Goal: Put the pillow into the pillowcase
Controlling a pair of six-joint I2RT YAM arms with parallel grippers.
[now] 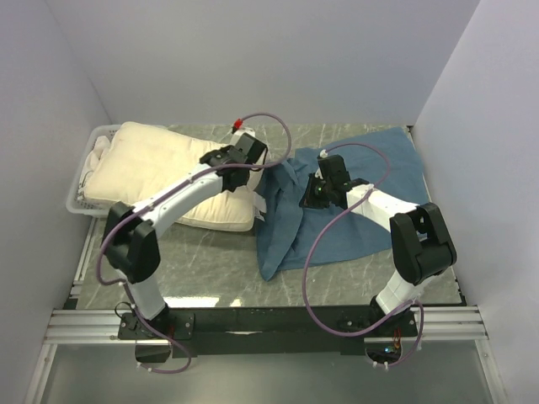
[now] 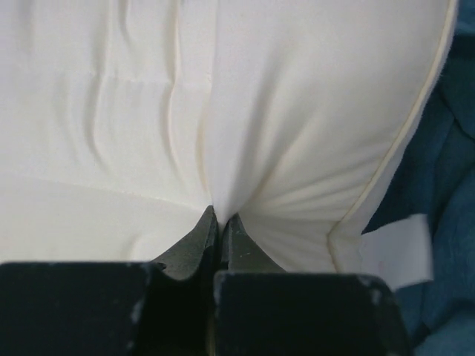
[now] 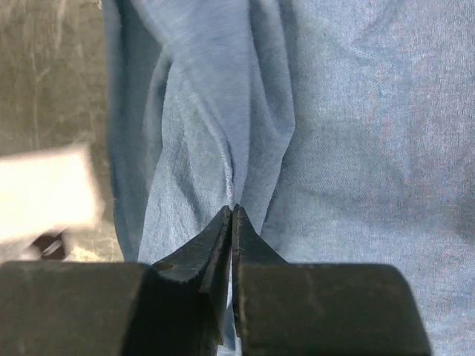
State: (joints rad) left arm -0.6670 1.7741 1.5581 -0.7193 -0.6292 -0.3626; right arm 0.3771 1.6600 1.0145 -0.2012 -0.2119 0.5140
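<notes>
The cream-white pillow lies at the left of the table, its far end resting on a white basket. My left gripper is shut on a pinch of the pillow's cover near its right end. The dusty-blue pillowcase lies wrinkled to the right of the pillow. My right gripper is shut on a gathered fold of the pillowcase, its tips closed on the cloth. A white tag sticks out at the pillow's corner beside the blue cloth.
A white basket stands at the far left under the pillow's end. White walls close in the left, back and right. The grey marbled tabletop shows in front of the pillow and pillowcase.
</notes>
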